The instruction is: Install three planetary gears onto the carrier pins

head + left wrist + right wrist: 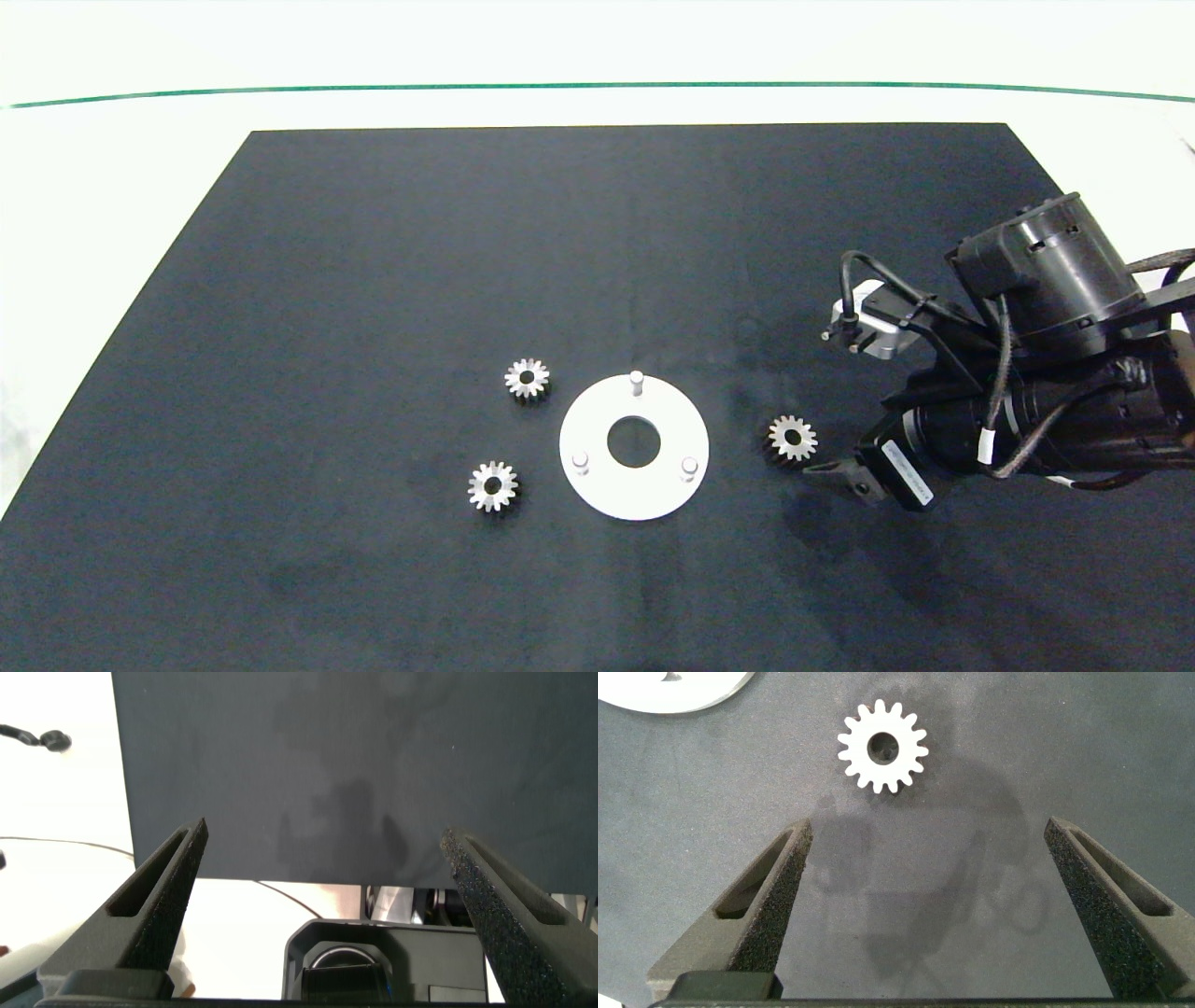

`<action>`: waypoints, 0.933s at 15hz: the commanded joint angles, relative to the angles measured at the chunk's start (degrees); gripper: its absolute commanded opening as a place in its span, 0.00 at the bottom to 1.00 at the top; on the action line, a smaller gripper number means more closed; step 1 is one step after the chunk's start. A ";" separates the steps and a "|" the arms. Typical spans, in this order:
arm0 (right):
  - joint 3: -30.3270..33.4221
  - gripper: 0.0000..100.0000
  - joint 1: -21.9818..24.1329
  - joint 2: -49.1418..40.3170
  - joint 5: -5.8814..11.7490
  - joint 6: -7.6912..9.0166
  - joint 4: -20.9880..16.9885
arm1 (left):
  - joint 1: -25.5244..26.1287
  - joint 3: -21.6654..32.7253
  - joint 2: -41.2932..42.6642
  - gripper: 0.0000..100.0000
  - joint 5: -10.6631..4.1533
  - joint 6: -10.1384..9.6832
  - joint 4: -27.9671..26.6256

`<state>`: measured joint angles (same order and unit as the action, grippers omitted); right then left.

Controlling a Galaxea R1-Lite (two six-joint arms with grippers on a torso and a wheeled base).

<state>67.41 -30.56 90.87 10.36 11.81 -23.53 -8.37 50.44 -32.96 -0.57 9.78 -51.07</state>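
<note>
On the black bench mat, the released right gripper hovers near a planetary gear beside the white disc. It seems small, rigid, slippery metal; grasp across the teeth. The left gripper is released too.

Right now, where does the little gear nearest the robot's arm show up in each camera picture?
Head view: the gear lies on the black mat, right of the white disc, just ahead of the right gripper.
Left wrist view: not in it.
Right wrist view: the gear lies beyond the open fingers.
Shared landmark: the white disc's edge.
</note>
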 commanded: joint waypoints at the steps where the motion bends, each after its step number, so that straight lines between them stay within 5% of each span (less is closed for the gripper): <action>1: -0.18 1.00 -0.46 0.98 -0.08 -0.12 -0.11 | 0.11 0.36 -2.19 1.00 -0.04 -0.02 2.20; 14: 5.80 1.00 -2.22 10.03 0.71 -0.74 0.68 | -0.15 0.44 -2.37 1.00 -0.04 -0.02 2.55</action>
<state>72.96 -32.61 100.08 11.04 10.91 -22.65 -8.51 50.88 -35.33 -0.57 9.69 -48.24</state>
